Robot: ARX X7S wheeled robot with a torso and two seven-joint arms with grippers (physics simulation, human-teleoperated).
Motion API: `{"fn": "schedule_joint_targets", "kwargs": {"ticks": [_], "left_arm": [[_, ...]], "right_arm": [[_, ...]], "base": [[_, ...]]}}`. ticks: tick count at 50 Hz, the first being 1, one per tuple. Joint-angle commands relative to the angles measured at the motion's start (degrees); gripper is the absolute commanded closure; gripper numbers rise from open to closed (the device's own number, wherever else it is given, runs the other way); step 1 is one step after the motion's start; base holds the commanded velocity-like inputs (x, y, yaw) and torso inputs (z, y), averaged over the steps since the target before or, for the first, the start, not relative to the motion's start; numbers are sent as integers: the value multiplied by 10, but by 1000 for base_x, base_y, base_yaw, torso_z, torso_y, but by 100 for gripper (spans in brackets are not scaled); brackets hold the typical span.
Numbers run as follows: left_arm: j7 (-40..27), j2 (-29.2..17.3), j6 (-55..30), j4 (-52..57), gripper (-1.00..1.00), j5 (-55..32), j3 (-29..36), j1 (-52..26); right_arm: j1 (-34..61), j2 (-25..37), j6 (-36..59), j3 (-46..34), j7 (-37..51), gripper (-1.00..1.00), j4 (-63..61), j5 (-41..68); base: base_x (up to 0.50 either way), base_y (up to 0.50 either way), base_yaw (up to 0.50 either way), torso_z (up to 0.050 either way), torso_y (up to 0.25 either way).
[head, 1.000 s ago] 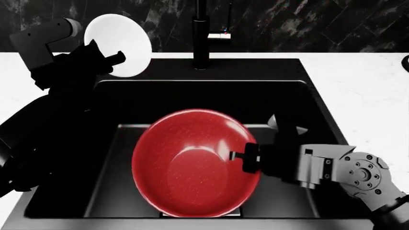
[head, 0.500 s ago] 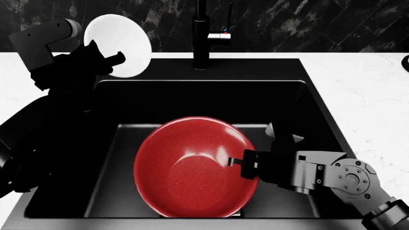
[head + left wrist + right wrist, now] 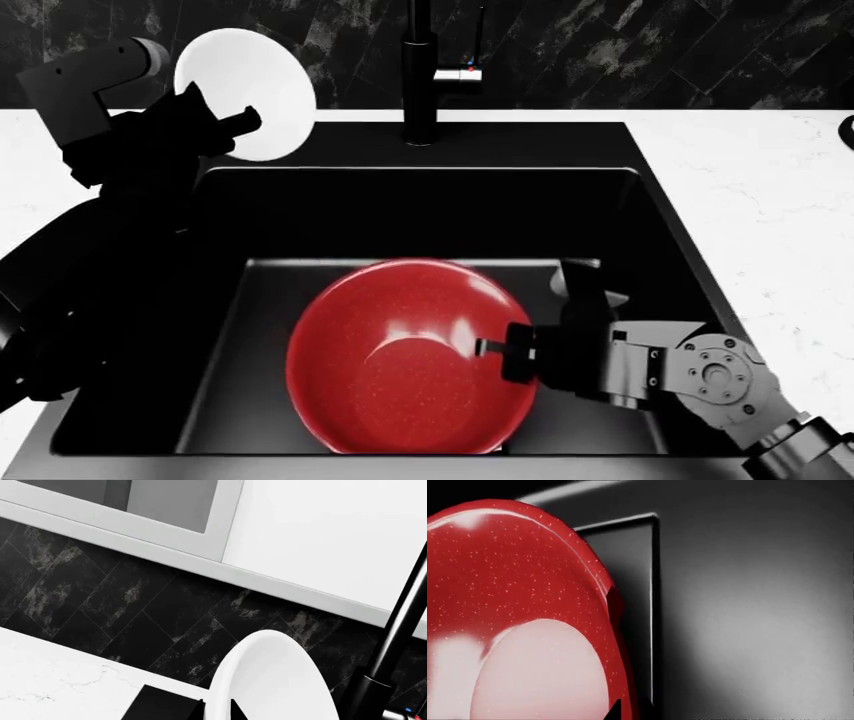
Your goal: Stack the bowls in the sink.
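Head view: right gripper (image 3: 497, 352) clamped on red bowl (image 3: 400, 360) rim, bowl tilted low in sink (image 3: 427, 145), likely being set down as stack base. Left gripper (image 3: 238, 128) pinches white bowl (image 3: 254, 92) edge-on above counter corner, waiting to nest.

Our left gripper (image 3: 244, 122) is raised at the far left, clamped on the white bowl (image 3: 254, 92). Our right gripper (image 3: 505, 350) reaches low from the right, pinching the red bowl (image 3: 400, 360) by its rim.
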Motion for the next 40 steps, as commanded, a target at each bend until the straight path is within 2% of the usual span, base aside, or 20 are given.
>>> {"fn": "schedule_joint_targets", "kwargs": {"ticks": [1, 30, 31, 40], "left_arm": [[1, -1, 1, 2, 100, 9, -8, -2], [3, -1, -2, 1, 100, 11, -13, 2], [3, -1, -2, 1, 100, 11, -13, 3], [4, 1, -3, 0, 100, 13, -14, 3]], "right_arm": [[-4, -7, 3, -14, -11, 100, 22, -4], [-7, -35, 9, -45, -49, 100, 86, -33], [-6, -34, 10, -45, -46, -100, 83, -32], [-3, -19, 15, -40, -28, -100, 54, -25]], "base": [[0, 0, 0, 0, 0], [0, 0, 0, 0, 0], [0, 0, 0, 0, 0], [0, 0, 0, 0, 0]]}}
